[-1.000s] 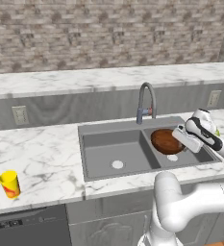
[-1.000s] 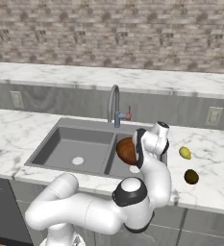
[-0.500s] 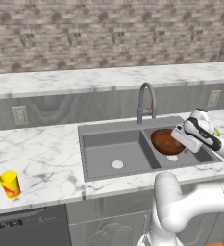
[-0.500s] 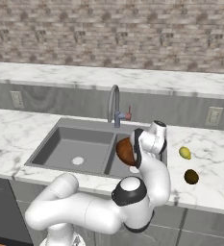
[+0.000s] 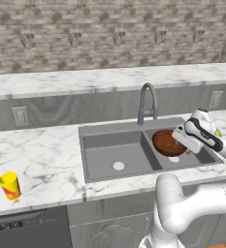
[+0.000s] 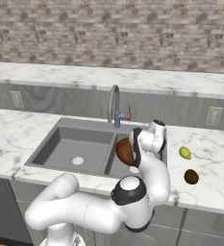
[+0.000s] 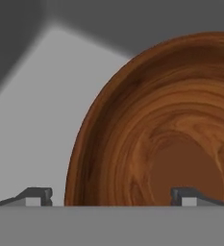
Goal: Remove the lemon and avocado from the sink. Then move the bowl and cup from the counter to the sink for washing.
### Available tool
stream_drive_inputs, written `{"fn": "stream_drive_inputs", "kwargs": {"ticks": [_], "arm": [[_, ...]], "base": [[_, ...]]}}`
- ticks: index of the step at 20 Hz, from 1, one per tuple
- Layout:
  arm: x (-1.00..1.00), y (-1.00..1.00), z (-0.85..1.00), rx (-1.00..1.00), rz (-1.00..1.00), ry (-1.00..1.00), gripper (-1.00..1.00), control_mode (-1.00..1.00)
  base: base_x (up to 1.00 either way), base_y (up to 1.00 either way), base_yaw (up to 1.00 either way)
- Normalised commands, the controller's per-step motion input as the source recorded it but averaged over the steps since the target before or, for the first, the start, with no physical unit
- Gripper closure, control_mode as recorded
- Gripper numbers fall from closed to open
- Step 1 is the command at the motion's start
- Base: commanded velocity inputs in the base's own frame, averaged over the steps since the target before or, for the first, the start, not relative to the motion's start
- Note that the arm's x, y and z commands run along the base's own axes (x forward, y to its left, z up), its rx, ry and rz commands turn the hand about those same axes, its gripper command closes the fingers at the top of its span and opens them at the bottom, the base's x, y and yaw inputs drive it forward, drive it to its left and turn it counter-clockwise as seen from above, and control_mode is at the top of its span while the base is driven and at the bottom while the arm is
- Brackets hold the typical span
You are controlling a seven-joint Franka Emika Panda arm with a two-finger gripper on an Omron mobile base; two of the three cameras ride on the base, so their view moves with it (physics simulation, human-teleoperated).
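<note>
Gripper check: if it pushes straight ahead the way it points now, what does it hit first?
Most likely the wide reddish-brown wooden bowl in the sink's right basin. Its rim sits between the open gripper's fingertips, though exact depth is unclear.

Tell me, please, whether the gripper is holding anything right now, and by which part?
Nothing is held. The gripper is open, its fingertips spread to either side of the bowl's rim, with the bowl in the right basin of the sink.

- Left base view looks forward and down from behind-left; sink (image 5: 134, 152) mid-frame.
- Right base view looks from behind-right, sharing that sink (image 6: 80, 144).
- Hand view sits very near the bowl (image 7: 156, 129).
</note>
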Motion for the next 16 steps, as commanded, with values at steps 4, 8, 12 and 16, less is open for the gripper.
{"fn": "stream_drive_inputs", "kwargs": {"ticks": [4,8,12,16], "arm": [[0.00,0.00,0.17,0.00,0.00,0.00,-1.00,-1.00],[-0.04,0.00,0.19,0.00,0.00,0.00,-1.00,-1.00],[-0.13,0.00,0.18,-0.01,0.00,0.00,-1.00,-1.00],[-0.15,0.00,0.17,-0.01,-0.02,0.00,-1.00,-1.00]], "base": [[0.00,0.00,0.00],[0.00,0.00,0.00],[0.00,0.00,0.00],[0.00,0.00,0.00]]}}
